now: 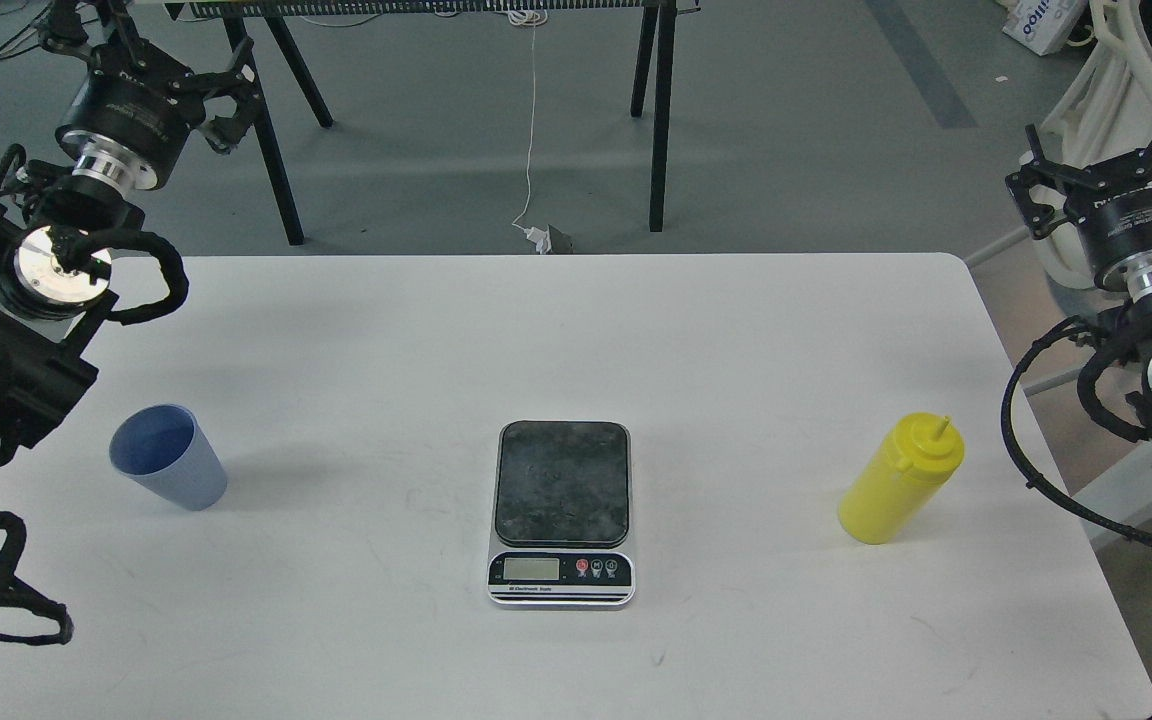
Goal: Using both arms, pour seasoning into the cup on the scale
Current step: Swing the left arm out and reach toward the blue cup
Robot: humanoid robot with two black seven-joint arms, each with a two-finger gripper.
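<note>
The yellow plastic squeeze bottle of seasoning [898, 482], capped with a thin nozzle, stands on the white table [736, 340] at the right, well apart from the flat scale with its dark plate [561, 510] in the middle. The light-blue ribbed cup [168, 457] stands at the left. The left gripper [198, 85] and right gripper [1101, 150] hang raised beyond the table's corners, claws spread, empty.

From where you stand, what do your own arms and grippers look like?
Both arms are black with shiny silver wrist rings and loose black corrugated cables looping alongside. The left gripper and right gripper are black, spindly claws mounted on thick black cylinders that carry small white lettering.
</note>
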